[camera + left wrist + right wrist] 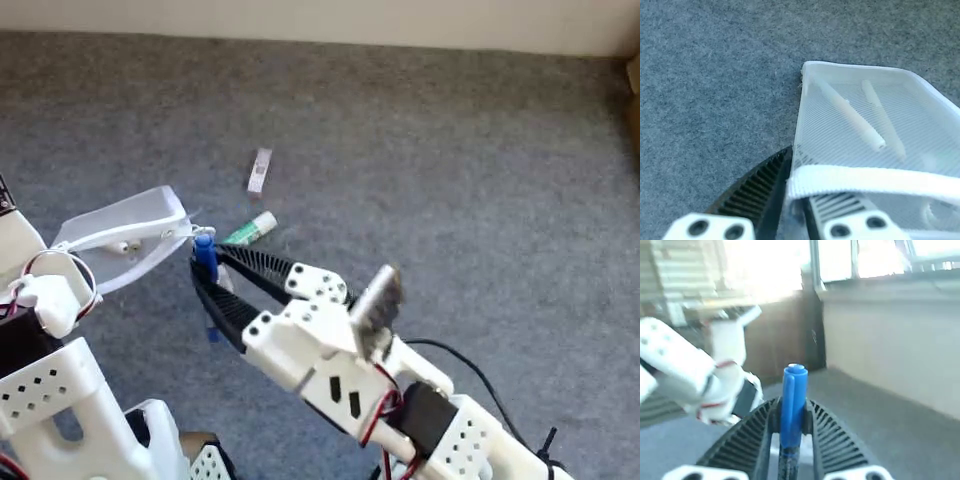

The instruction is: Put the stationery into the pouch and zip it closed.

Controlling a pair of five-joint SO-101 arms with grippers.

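Gripping a blue pen, right claw by the pouch mouth, left claw clamping pouch rim, we see two white sticks inside, green glue stick just beside.

The translucent white mesh pouch runs off the edge of the left wrist view, so its far end is unseen. Inside it lie two pale stick-shaped items, dimmed by the mesh; what they are cannot be told. The pouch's white woven rim band crosses only the right finger of the left gripper.

Beside the pouch, the blue capped pen is cut off by the picture's edge in the right wrist view. In the high view, part of its shaft passes behind a black finger. Beyond the pouch, a small white and pink oblong is too small to identify.
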